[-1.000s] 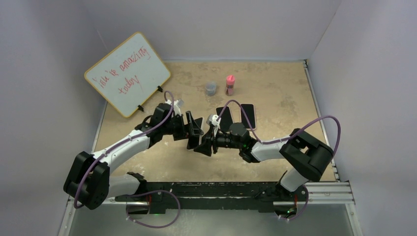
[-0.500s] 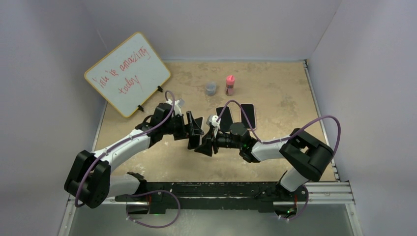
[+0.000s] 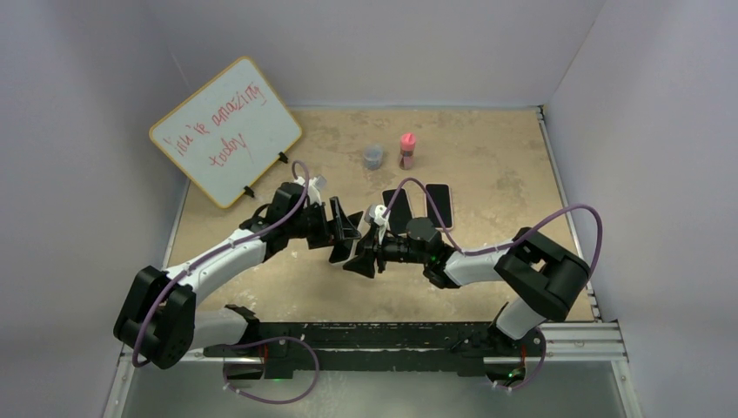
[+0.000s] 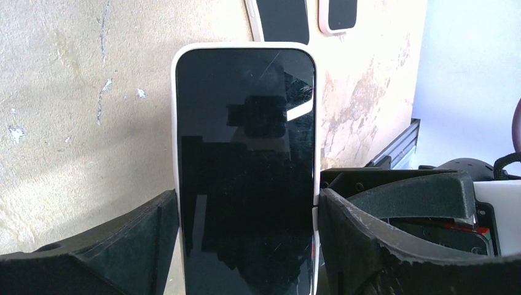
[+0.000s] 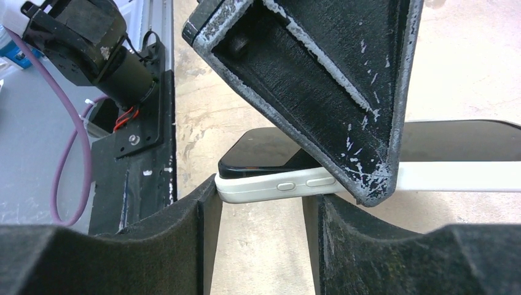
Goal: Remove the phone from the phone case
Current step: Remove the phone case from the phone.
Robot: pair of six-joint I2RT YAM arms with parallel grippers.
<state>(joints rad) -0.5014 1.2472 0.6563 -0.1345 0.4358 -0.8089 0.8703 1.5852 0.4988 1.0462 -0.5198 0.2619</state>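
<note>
The phone (image 4: pixel 246 141), seated in its white case (image 5: pixel 264 186), is held off the desk (image 4: pixel 74 92), clamped across its long sides by the left end effector (image 4: pixel 246 206). This is presumably done so that the case is steadied while one end is left free for peeling. The right end effector (image 5: pixel 261 200) is presented with its fingers parted and nothing gripped. The case's end corner lies just beyond its fingertips, over the gap between them, seen edge-on with the side buttons (image 5: pixel 302 183) showing. Whether contact is made there cannot be told.
</note>
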